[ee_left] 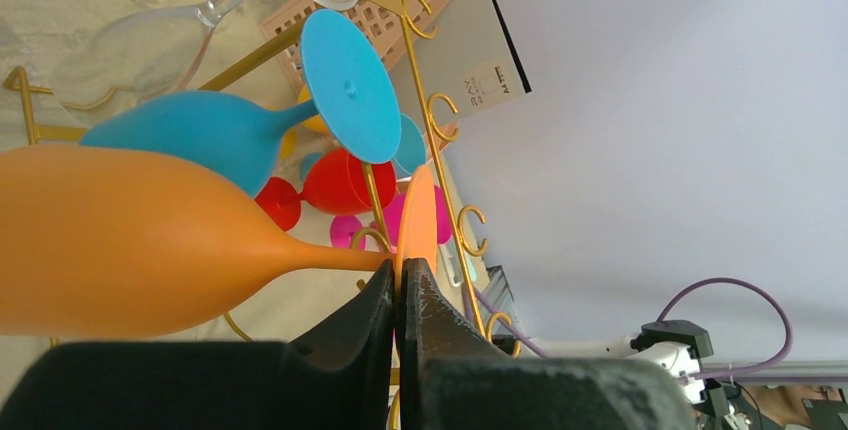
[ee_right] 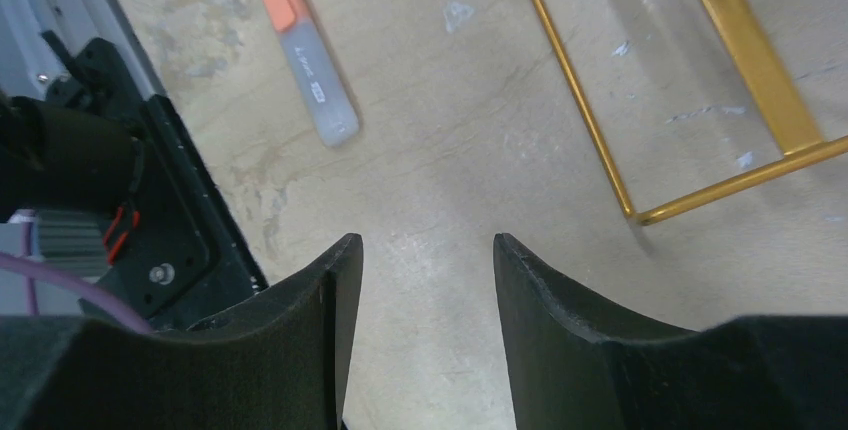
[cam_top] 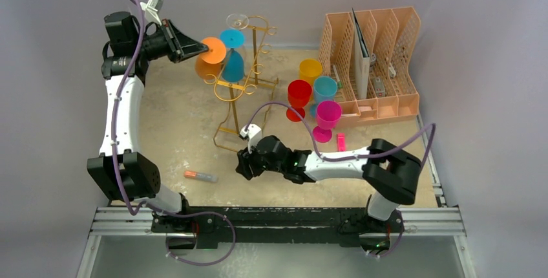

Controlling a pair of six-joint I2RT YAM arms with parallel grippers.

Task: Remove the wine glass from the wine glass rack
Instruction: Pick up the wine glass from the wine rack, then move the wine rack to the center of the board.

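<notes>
Item: orange opaque plastic wine glass (ee_left: pixel 130 240), with a long tulip bowl, thin stem and flat round foot. It is at the far left, inverted at the left side of the tall gold wire rack (cam_top: pixel 253 84), just beside a blue wine glass (ee_left: pixel 200 130).

The left gripper (ee_left: pixel 400 285) is clamped on the foot's edge. The right gripper (ee_right: pixel 425 250) is partly open and empty, near the rack's base.

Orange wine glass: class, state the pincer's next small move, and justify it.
Probably draw the orange wine glass slowly outward, away from the wine glass rack. The left pincer is shut on its foot, its stem seems to sit in a gold hook, and the blue glass hangs close beside it.
</notes>
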